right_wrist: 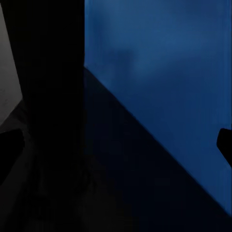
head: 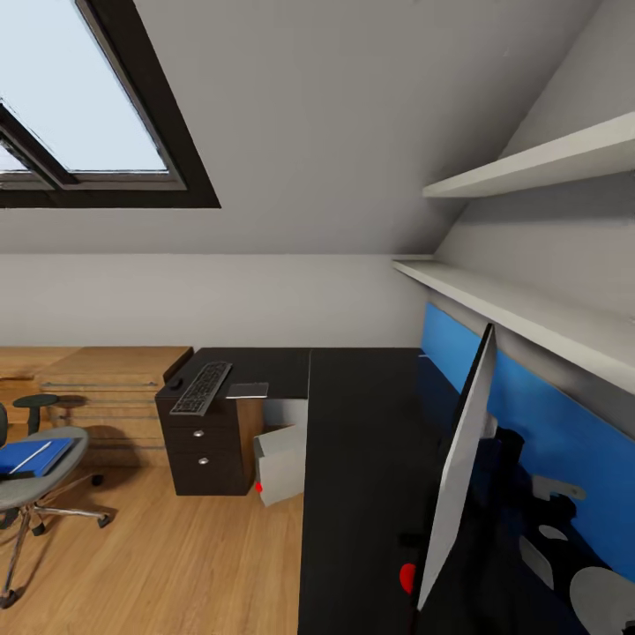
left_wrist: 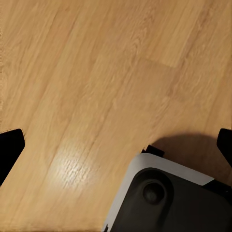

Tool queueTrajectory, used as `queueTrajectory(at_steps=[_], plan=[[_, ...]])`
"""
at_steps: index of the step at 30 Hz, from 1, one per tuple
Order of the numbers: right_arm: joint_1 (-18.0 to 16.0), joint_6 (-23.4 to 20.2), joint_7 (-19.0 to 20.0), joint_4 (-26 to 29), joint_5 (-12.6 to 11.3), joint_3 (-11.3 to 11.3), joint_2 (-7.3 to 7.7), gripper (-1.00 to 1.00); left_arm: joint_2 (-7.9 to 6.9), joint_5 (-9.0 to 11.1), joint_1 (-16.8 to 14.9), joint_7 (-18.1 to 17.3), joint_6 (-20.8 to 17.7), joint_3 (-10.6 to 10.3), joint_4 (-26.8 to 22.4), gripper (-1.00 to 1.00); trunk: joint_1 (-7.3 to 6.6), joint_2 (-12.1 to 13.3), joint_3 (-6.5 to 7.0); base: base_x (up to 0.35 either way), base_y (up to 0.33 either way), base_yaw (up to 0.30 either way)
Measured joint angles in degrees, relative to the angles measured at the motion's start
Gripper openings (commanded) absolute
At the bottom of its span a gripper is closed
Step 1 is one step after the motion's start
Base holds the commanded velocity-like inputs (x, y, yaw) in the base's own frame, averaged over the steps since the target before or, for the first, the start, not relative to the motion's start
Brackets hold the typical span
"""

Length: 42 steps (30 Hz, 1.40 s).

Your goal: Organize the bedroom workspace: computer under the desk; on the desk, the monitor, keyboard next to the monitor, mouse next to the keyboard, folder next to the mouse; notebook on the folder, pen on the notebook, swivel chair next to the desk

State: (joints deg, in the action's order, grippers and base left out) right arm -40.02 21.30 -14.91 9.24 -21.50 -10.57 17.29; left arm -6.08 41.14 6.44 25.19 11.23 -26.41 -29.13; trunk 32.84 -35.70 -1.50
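Note:
The monitor (head: 459,476) stands edge-on on the black L-shaped desk (head: 362,459) at the right. A black keyboard (head: 201,388) lies on the desk's far left wing, with the small black mouse (head: 176,383) beside it and a flat grey notebook (head: 249,390) on its other side. The grey computer (head: 280,463) sits on the floor under the desk. The swivel chair (head: 26,485) at the left carries the blue folder (head: 48,454) with a thin white pen (head: 29,457) on it. My left gripper (left_wrist: 116,145) is open over bare floor. My right gripper (right_wrist: 116,145) is open, facing the blue panel (right_wrist: 159,72).
A drawer unit (head: 205,454) stands under the desk's left wing, with a low wooden cabinet (head: 115,388) to the left of it. Two white shelves (head: 529,309) run along the right wall above the blue back panel (head: 529,397). Wooden floor (head: 176,564) lies open between chair and desk. My base (left_wrist: 164,198) is below the left gripper.

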Motion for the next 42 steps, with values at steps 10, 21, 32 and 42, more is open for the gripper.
queueTrajectory(at_steps=[10, 21, 32, 42], plan=[[0.0, 0.0, 0.0, 0.0, 0.0, 0.0, 0.0, 1.0, -0.05, 0.0, 0.0, 0.0, 0.0, 0.0, 0.0, 1.0, 0.0, 0.0, 0.0, -0.33, 0.0, 0.0], [0.0, 0.0, 0.1, 0.4, 0.0, -0.1, -0.04, 1.0, -0.39, 0.2, 0.0, 0.0, -0.1, 0.0, 0.0, 1.0, -0.01, 0.0, 0.0, -0.311, 0.0, 0.0], [1.2, -13.7, -2.2, 17.3, 0.2, 0.2, -1.69, 1.0, -0.38, 0.1, 0.0, -0.1, 0.0, 0.0, 0.0, 1.0, -0.04, 0.0, 0.0, -0.042, 0.0, 0.0], [19.2, -31.7, -18.6, 57.6, -0.7, 0.0, -2.03, 1.0, -0.36, 0.1, 0.0, -0.2, 0.1, 0.0, 0.0, 1.0, -0.04, 0.0, 0.0, -0.001, 0.0, 0.0]])
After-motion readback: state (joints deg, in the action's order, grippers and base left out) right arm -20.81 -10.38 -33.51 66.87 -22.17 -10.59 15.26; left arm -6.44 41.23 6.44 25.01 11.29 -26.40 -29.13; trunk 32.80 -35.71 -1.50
